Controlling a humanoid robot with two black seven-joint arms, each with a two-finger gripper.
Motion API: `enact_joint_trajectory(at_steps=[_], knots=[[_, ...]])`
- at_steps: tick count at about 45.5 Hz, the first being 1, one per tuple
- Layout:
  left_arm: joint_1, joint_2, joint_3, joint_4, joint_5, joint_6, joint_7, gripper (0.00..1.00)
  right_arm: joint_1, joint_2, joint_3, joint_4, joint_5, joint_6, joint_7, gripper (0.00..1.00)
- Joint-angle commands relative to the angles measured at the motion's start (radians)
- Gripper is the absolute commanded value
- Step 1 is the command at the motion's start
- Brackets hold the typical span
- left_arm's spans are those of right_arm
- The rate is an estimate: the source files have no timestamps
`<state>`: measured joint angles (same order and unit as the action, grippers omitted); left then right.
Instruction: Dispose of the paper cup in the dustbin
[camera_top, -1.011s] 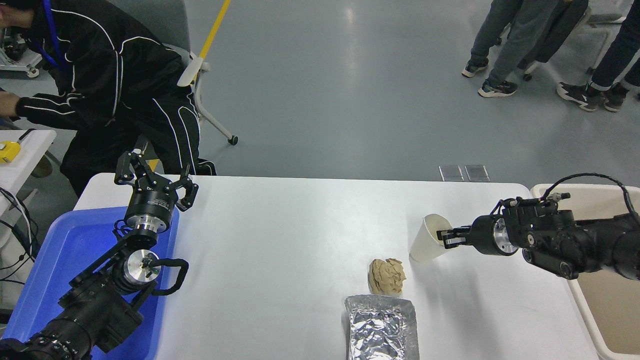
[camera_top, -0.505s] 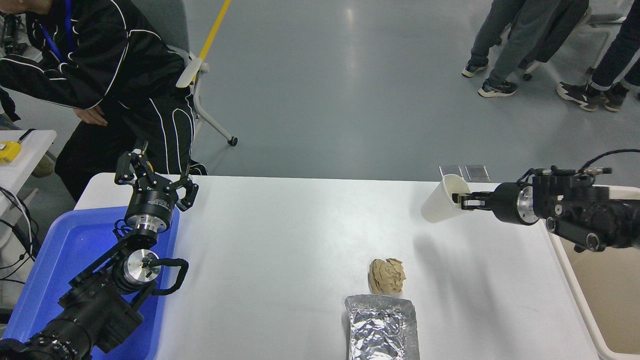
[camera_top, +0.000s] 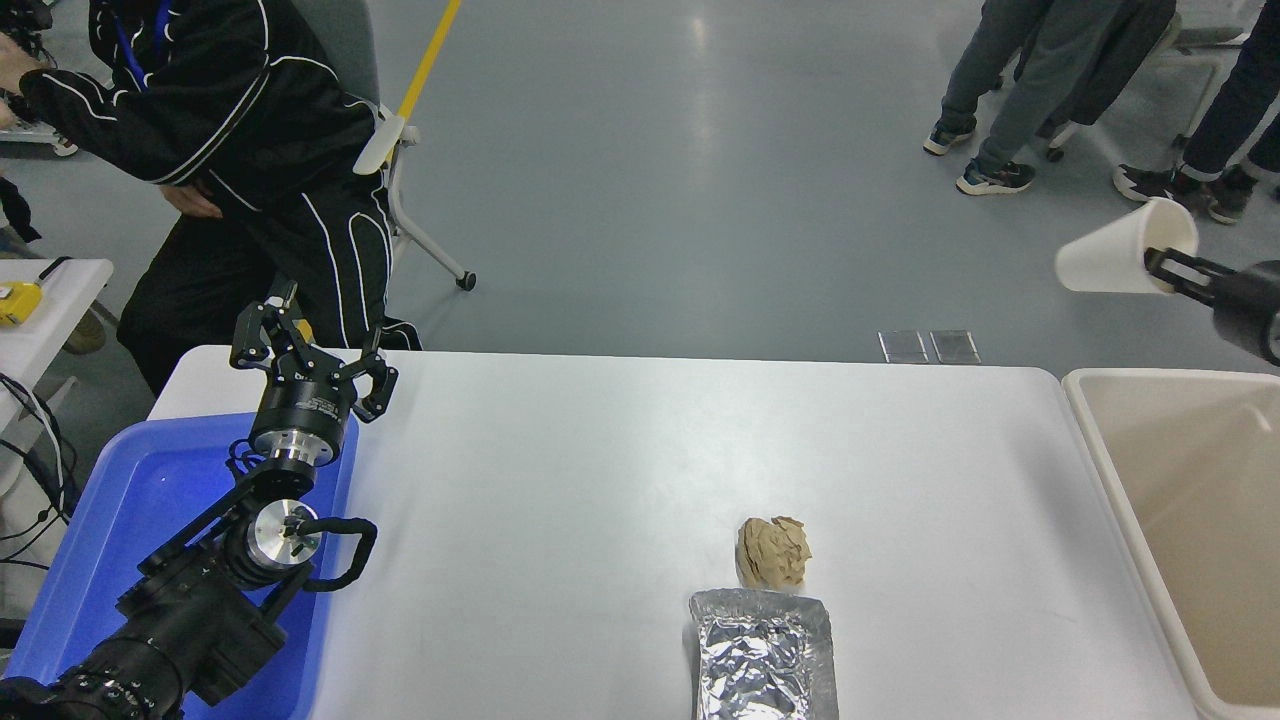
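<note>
The white paper cup (camera_top: 1118, 253) hangs high in the air at the upper right, lying on its side with its mouth to the right. My right gripper (camera_top: 1160, 265) comes in from the right edge and is shut on the cup's rim. The cup is above and beyond the far end of the beige dustbin (camera_top: 1098, 432), which stands at the table's right end. My left gripper (camera_top: 312, 350) is parked open at the lower left, over the blue tray (camera_top: 120, 500).
A crumpled tan paper ball (camera_top: 772, 551) and a silver foil tray (camera_top: 765, 655) lie at the table's front middle. A person in black sits at the far left (camera_top: 240, 150). Several people's legs stand on the floor at the upper right (camera_top: 1040, 90).
My right gripper has lifted the paper cup off the table and carried it up and to the right, from beside the paper ball to high over the dustbin's far end. The left arm has not moved.
</note>
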<state>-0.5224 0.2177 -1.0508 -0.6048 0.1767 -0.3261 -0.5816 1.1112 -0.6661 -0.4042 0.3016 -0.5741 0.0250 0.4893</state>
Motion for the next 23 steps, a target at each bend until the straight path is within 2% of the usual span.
enact_joint_trajectory(at_steps=[1,9,23], knots=[[0.001,0.0,0.0,0.0,0.0,-0.001,-0.001,1.0,-0.123,-0.03,0.01,-0.179,0.095,0.015,-0.015,0.0],[0.001,0.0,0.0,0.0,0.0,0.001,-0.001,1.0,-0.209,-0.039,0.01,-0.229,0.135,0.015,-0.167,0.0],[-0.001,0.0,0.0,0.0,0.0,-0.001,0.0,1.0,-0.261,-0.027,0.01,-0.231,0.195,0.015,-0.409,0.0]])
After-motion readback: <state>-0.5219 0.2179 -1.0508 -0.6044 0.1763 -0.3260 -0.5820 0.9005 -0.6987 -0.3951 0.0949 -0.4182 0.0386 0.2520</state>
